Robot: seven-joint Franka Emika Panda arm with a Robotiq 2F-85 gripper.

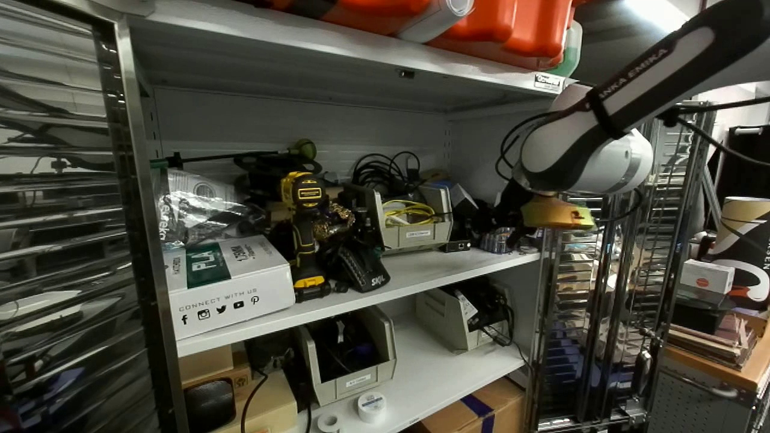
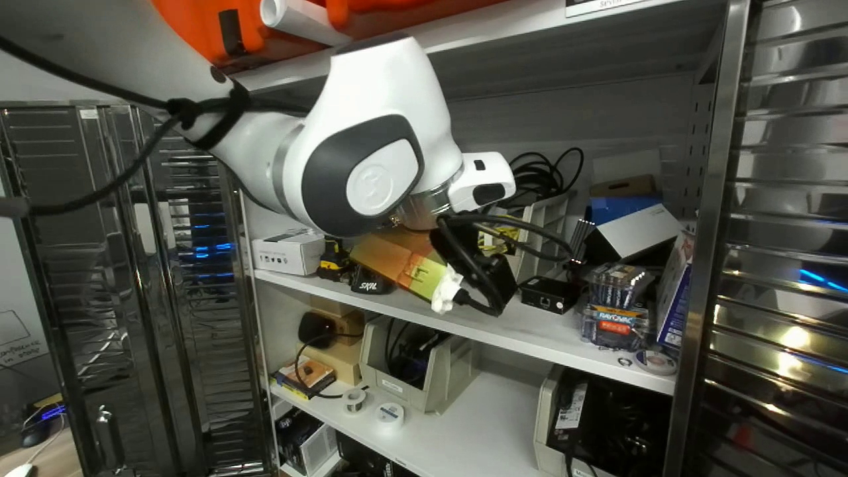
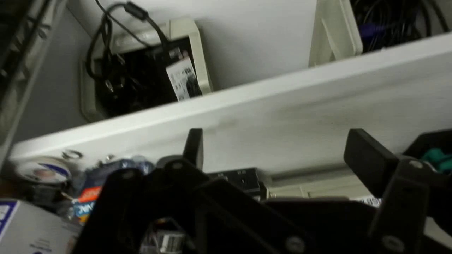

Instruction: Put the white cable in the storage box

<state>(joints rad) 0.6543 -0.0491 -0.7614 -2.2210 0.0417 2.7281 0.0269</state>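
White cable unclear, pincer (image 3: 277, 150) spread wide, room between fingertips (image 3: 367, 158), shelf edge (image 3: 265, 90) beyond

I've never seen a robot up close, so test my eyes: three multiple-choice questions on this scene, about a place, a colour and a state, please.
1. Where is the coiled yellow cable?
A) On the floor
B) In a bin
C) Over a door

2. What colour is the upright power tool?
A) Red
B) Blue
C) Yellow and black

3. How is the gripper?
A) Open
B) Shut
C) Gripping cable

1 B: its loops lie between the bin's walls.
2 C: its body shows both.
3 A: its fingers stand wide apart.
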